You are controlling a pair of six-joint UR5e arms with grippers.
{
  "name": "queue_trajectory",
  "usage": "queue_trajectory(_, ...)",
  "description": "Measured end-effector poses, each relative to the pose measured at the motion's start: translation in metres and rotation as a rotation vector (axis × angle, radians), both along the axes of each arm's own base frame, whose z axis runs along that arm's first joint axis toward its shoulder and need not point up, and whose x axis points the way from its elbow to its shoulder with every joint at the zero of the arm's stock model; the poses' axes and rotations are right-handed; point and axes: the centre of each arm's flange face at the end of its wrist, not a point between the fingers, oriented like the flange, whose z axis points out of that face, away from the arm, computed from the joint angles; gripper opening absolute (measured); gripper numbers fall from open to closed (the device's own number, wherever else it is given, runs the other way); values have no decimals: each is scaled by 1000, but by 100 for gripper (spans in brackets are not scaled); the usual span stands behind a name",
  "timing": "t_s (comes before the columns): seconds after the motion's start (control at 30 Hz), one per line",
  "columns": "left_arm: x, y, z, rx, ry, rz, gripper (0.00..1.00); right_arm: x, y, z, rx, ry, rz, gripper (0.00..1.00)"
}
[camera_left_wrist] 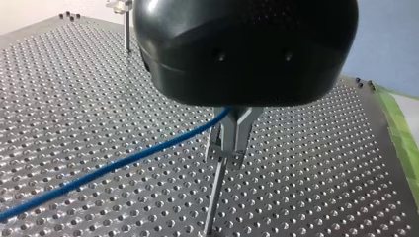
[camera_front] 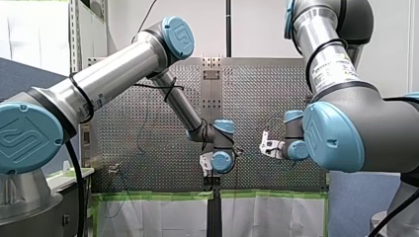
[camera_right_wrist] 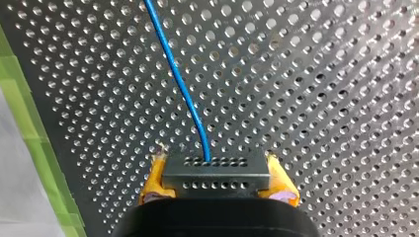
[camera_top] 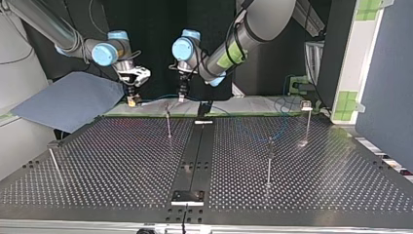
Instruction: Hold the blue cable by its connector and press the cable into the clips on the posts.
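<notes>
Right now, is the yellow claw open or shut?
Shut: the claw squeezes the grey plug between yellow pads; blue cable comes out.

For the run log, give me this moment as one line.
right claw shut on dark grey connector | left claw shut on thin blue cable | over thin metal post

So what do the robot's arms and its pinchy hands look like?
My left arm and my right arm are silver tubes with round light-blue joint caps, some bearing a curly logo; black cables run along them. My left gripper has a rounded black body and slim metal fingers; my right gripper has yellow pads.
</notes>
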Motion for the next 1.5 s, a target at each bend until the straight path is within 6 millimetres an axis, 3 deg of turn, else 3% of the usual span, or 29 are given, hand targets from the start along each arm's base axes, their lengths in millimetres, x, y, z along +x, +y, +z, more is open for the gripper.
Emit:
queue_trajectory(0.37,4,-1,2,-5,-5,-5,0,-12,-14,3,-3,-20,23,0)
queue_trajectory(0.63,15,-15,14,-30,-29,-52,0,-10,-20,3,2,-34,40,0)
queue_trajectory(1.0,29,-25,-19,12,15,-58,0,-17,-30,-10,32,-15,32,0)
queue_trajectory(1.5,39,-26,-18,-7,8,-66,0,-18,-39,-4,17,-24,61,0)
